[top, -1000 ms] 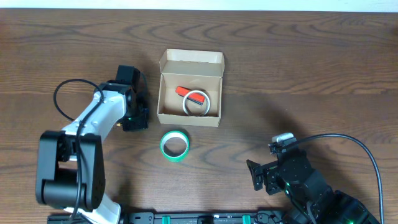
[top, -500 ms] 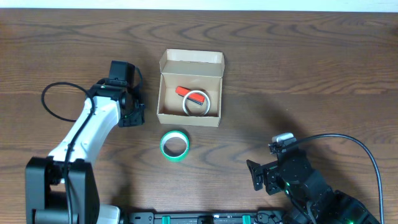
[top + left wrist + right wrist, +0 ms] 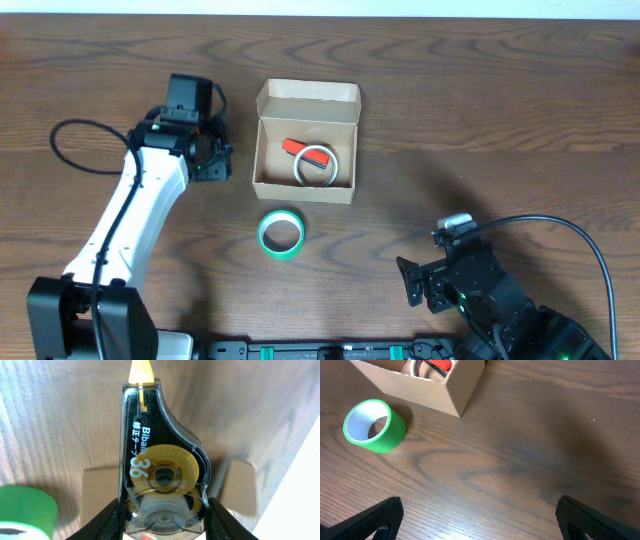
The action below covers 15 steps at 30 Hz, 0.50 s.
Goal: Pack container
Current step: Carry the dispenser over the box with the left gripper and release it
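Left gripper (image 3: 162, 516): fingers (image 3: 107, 517) clamped on the lower body of a correction tape dispenser (image 3: 160, 455) with a smoky clear shell and yellow reel, its tip pointing away from the wrist camera. Overhead view: this gripper sits just beside the left wall of the container (image 3: 300, 190), not yet over it. The container is at mid-table with its flap lid (image 3: 308, 97) open and standing at the far side. Inside are a clear tape roll (image 3: 318, 168) and a red item (image 3: 296, 147). A green tape roll (image 3: 281, 232) lies on the table near the front wall, apart from it. Right gripper (image 3: 479, 505): fingers spread wide, nothing held, parked well apart near the table's front edge. Step in hand, as judged: carry the dispenser into the box. To do it well, rise above the left wall first, centre over the bare floor left of the clear roll, lower, and only then release; keep the tip off the wall and flap. Writing on the dispenser: apparently "Bibaile", a large "36", and 修正テープ; none readable elsewhere
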Motion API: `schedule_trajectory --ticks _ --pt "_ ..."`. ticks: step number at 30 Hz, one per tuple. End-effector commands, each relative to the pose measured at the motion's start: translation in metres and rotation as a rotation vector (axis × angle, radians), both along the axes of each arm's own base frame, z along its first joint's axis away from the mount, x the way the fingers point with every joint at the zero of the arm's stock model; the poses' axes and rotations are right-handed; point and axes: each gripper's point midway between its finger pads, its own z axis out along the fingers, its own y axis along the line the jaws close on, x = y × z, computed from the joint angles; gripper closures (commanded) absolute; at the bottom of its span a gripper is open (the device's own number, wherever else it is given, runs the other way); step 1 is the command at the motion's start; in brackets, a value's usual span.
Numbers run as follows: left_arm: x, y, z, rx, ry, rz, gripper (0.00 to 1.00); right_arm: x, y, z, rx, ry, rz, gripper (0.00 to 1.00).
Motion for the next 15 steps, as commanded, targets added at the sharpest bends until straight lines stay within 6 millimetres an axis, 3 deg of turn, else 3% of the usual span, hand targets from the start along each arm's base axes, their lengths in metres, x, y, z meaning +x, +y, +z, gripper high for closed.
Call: schedule_trajectory --ticks 1,7,15 --pt "0.008 -0.005 0.031 0.055 -0.076 -0.047 0.57 0.000 0.000 0.001 0.005 -0.004 -0.005 0.01" --pt "0.012 -0.033 0.052 0.083 -0.130 -0.129 0.57 0.000 0.000 0.001 0.005 -0.004 -0.005 0.01" --pt "0.008 -0.083 0.051 0.102 -0.114 -0.282 0.57 0.000 0.000 0.001 0.005 -0.004 -0.005 0.01"
